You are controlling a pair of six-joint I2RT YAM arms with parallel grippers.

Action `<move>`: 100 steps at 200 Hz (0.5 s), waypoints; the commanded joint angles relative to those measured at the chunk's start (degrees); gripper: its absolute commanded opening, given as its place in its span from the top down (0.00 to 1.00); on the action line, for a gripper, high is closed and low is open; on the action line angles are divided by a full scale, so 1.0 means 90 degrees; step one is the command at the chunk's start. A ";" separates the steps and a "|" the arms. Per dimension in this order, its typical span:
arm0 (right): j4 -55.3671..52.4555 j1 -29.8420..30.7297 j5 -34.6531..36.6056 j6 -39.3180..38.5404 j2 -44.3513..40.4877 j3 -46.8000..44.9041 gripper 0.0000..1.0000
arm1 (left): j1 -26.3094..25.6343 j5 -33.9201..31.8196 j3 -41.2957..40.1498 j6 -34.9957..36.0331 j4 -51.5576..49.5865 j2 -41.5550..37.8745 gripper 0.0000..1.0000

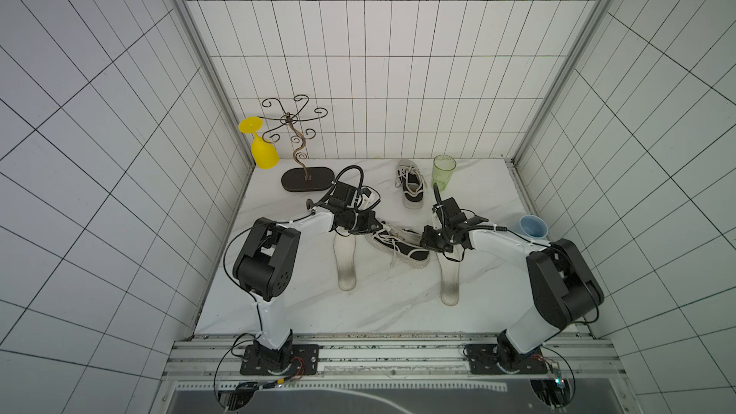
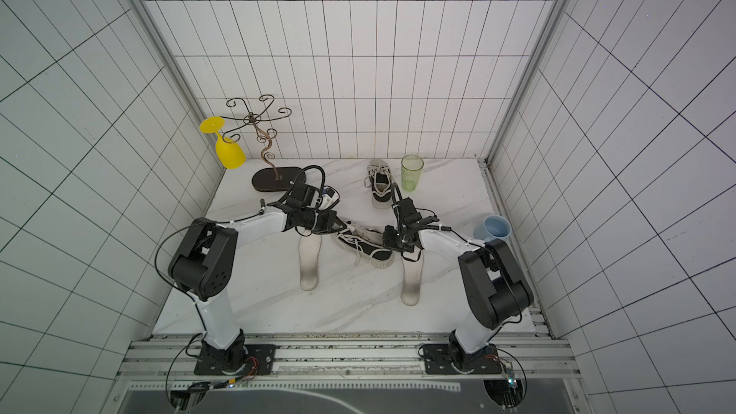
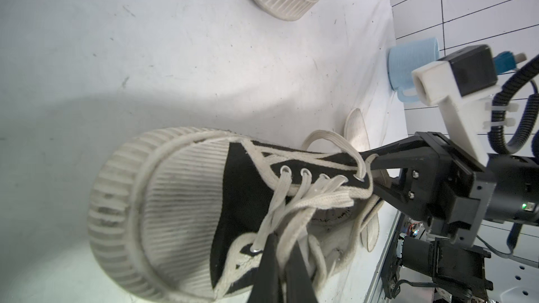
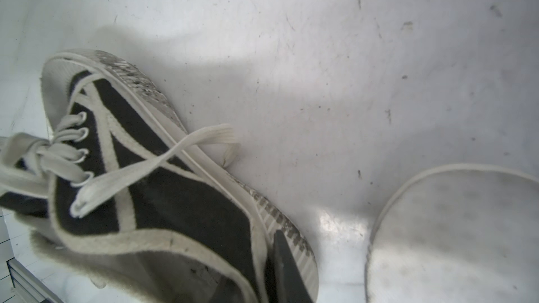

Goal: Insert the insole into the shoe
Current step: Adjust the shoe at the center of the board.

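Currently both arms are on the shoe point(image 1: 398, 248) mid-table, toe pointing left, heel right. Left gripper point(image 1: 378, 228): fingers point(image 3: 269, 266) pinched together on the lace and eyelet edge just behind the toe cap. Right gripper point(image 1: 424, 242): closed down on the heel collar. One of its fingers point(image 4: 284, 263) runs down the outside of the heel wall; can't tell cleanly where the other one sits.

Neither insole is in the shoe. Left insole point(image 1: 346, 266) lies flat on the table point(image 1: 378, 312), near-left of the shoe, with its far end hidden under the left wrist. Right insole point(image 1: 449, 282) lies flat near-right, far end under the right wrist. In the right wrist view it's just beside the heel but not touching. Both insoles run near-to-far.

Second shoe point(image 1: 410, 189) sits toward the far side, just beside a green cup point(image 1: 443, 172). Blue mug point(image 1: 533, 227) is by the right wall. Wire rack point(image 1: 296, 141) stands far left with a yellow glass point(image 1: 263, 153) hung upside down from it.
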 commanded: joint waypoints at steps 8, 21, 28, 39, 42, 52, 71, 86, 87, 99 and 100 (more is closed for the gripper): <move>-0.0760 -0.0029 0.0264 -0.0012 -0.0032 0.0420 0.70 | 0.0171 -0.0781 0.0496 0.0286 -0.0583 -0.0130 0.97; -0.0878 0.0102 0.0107 -0.0066 0.0067 0.0835 0.64 | 0.0078 -0.0845 0.0626 0.0209 -0.0661 -0.0189 0.91; -0.0936 0.0155 0.0024 -0.0083 0.0133 0.1033 0.62 | 0.0039 -0.0845 0.0677 0.0180 -0.0688 -0.0219 0.88; -0.1001 0.0209 -0.0064 -0.0094 0.0211 0.1275 0.59 | -0.0015 -0.0933 0.0772 0.0111 -0.0745 -0.0234 0.81; -0.1018 0.0219 -0.0081 -0.0087 0.0229 0.1328 0.58 | -0.0030 -0.0965 0.0789 0.0093 -0.0768 -0.0231 0.79; -0.1067 0.0231 -0.0142 -0.0096 0.0266 0.1473 0.56 | -0.0036 -0.0972 0.0836 0.0076 -0.0829 -0.0219 0.76; -0.1202 0.0231 -0.0174 -0.0163 0.0294 0.1684 0.52 | -0.0036 -0.1093 0.0856 0.0036 -0.0914 -0.0296 0.68; -0.1323 0.0231 -0.0173 -0.0226 0.0272 0.1825 0.50 | -0.0027 -0.1177 0.0933 0.0041 -0.1070 -0.0432 0.63; -0.1328 0.0231 -0.0173 -0.0230 0.0268 0.1832 0.50 | -0.0027 -0.1182 0.0941 0.0043 -0.1082 -0.0443 0.63; -0.1402 0.0221 -0.0163 -0.0297 0.0245 0.1914 0.48 | -0.0003 -0.1295 0.0995 0.0046 -0.1240 -0.0648 0.60; -0.1406 0.0221 -0.0163 -0.0299 0.0240 0.1921 0.48 | 0.0000 -0.1319 0.0997 0.0046 -0.1255 -0.0663 0.59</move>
